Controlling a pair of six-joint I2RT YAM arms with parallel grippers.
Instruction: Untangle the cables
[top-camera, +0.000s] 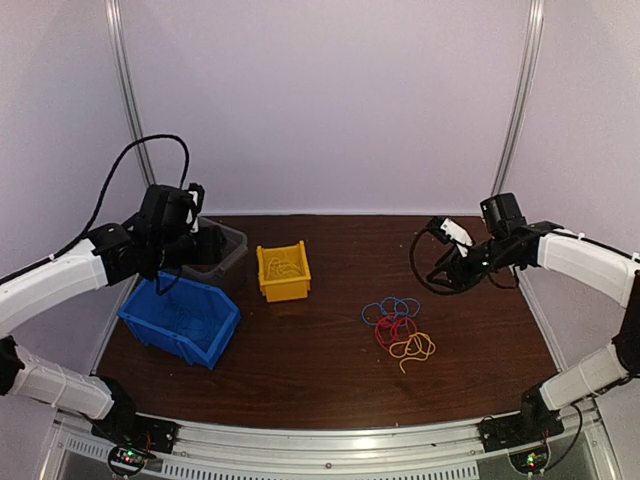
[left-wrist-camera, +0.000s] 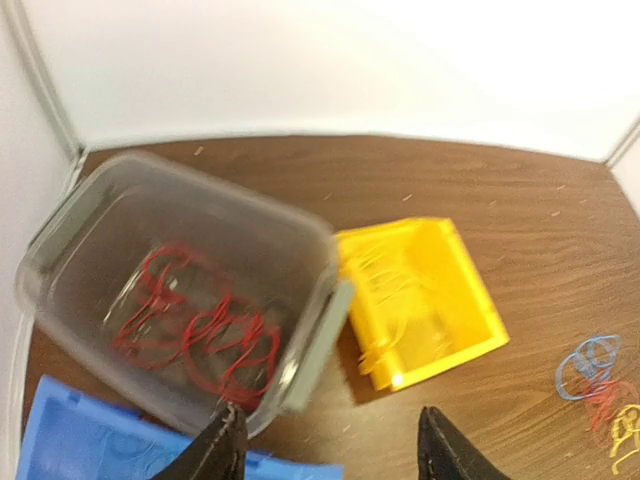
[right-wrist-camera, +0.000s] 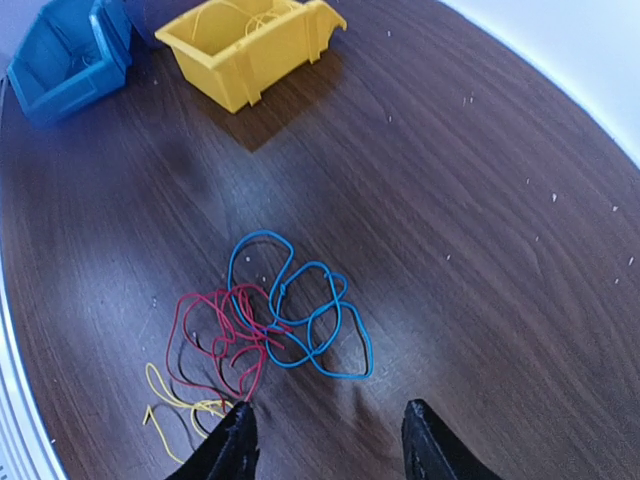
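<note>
- The cables (right-wrist-camera: 265, 330) lie in a small loose tangle on the dark wooden table (right-wrist-camera: 480, 200), right of centre and well apart from the three bins.
- In the tangle, a blue wire (right-wrist-camera: 300, 305) lies farthest from the arm bases. A red wire (right-wrist-camera: 215, 335) is looped into it, and a yellow-orange wire (right-wrist-camera: 175, 400) lies nearest the bases, touching the red.
- The right gripper (right-wrist-camera: 330, 445) hangs well above the table, off the far right edge of the tangle, angled down at it. Its jaws are partly apart with nothing between them.
- The left gripper (left-wrist-camera: 330, 450) hovers over the near edge of the grey bin (left-wrist-camera: 60, 245). Its jaws are partly open and empty.
- Red strands (left-wrist-camera: 200, 335) lie in the grey bin and pale yellow ones in the yellow bin (left-wrist-camera: 440, 368). What the blue bin (left-wrist-camera: 70, 430) holds is unclear.
- Judgement: strands are being pulled out one at a time and sorted by colour. The step in hand looks like the right arm's approach for the next pick.
- The next move calls for descending on a single outlying loop clear of the crossings, such as the blue loop on the side away from the red.
- The jaws should close on that one wire only, then lift slowly so it slides out.
- The red and blue wires cross in several places, so a quick pull would likely drag both along.
</note>
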